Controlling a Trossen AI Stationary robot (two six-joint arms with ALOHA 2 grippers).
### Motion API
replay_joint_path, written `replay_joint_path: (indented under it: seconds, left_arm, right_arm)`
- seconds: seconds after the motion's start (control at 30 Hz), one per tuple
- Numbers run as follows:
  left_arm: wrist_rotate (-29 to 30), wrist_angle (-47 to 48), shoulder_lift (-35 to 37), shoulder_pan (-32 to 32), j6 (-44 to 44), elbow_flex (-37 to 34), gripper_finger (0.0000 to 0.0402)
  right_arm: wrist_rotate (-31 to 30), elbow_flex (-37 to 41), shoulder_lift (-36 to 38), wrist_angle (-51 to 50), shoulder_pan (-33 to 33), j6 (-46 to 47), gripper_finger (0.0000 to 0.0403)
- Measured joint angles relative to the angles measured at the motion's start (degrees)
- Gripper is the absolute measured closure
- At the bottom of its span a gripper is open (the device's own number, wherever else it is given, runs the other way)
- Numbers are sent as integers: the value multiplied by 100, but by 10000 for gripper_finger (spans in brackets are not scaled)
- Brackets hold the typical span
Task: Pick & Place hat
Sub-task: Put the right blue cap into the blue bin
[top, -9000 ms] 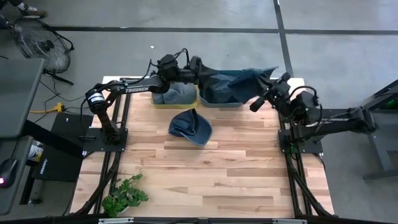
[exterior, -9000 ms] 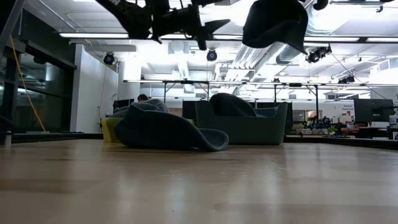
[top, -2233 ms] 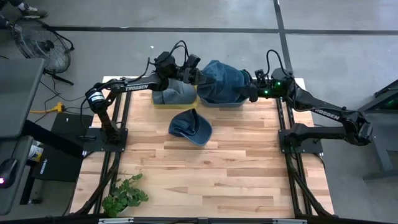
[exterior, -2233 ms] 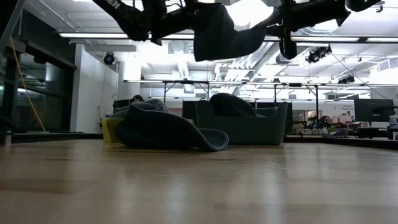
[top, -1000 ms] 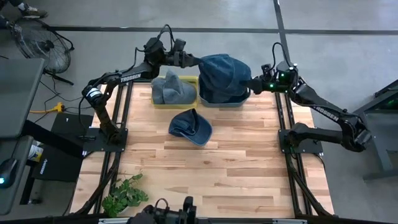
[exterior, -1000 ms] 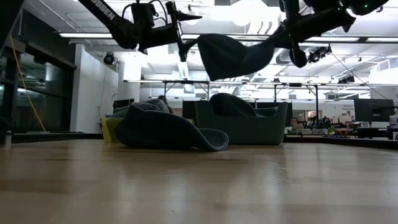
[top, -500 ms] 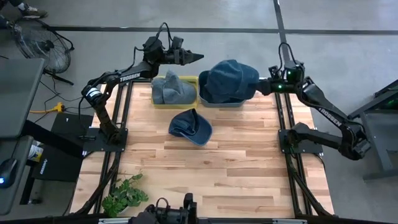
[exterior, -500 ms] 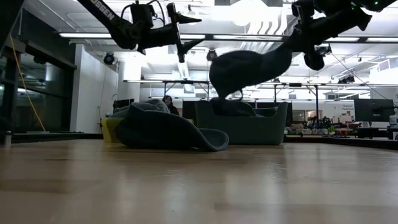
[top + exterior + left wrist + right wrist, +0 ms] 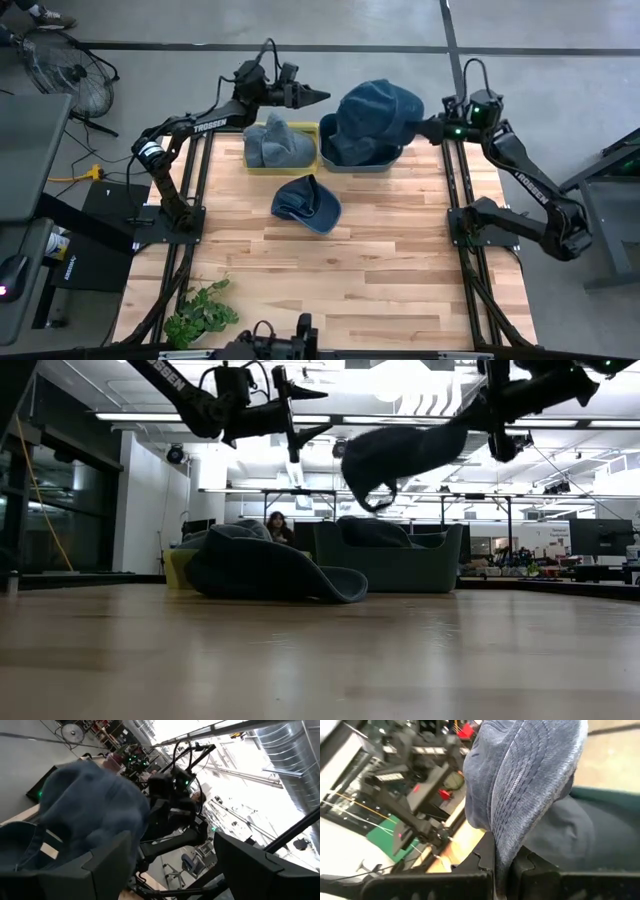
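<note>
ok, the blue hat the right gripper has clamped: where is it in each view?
High: hat over the teal bin, upper centre-right.
Low: top right of centre, hanging in the air.
Left wrist: left half, blurred.
Right wrist: brim pinched in the right gripper.
Shared landmark: the teal bin.

a pale wooden table (image 9: 350, 290) carries a blue cap (image 9: 305, 204), a yellow bin (image 9: 281, 166) and a teal bin (image 9: 352, 164) side by side, plus a leafy sprig (image 9: 200, 314).
</note>
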State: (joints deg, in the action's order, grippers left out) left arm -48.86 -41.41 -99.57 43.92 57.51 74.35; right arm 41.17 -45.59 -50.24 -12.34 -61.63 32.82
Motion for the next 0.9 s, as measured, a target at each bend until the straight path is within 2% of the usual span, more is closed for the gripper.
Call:
replay_joint_path:
  seconds: [0.17, 0.4, 0.57, 0.9]
  left_arm:
    - [17, -1, 0, -6, -6, 0, 119]
    - [-39, -2, 0, -6, 62, 0, 119]
    - [-50, -2, 0, -6, 123, 0, 119]
    - [-35, -107, -2, -6, 365, -4, 119]
  right_arm:
    - [431, -333, 2, -124, -309, -43, 399]
    - [878, -495, -2, -850, -757, -589, 399]
    - [1196, -500, -10, -741, -1079, -616, 399]
    - [1492, -504, -421, -714, -1160, -946, 399]
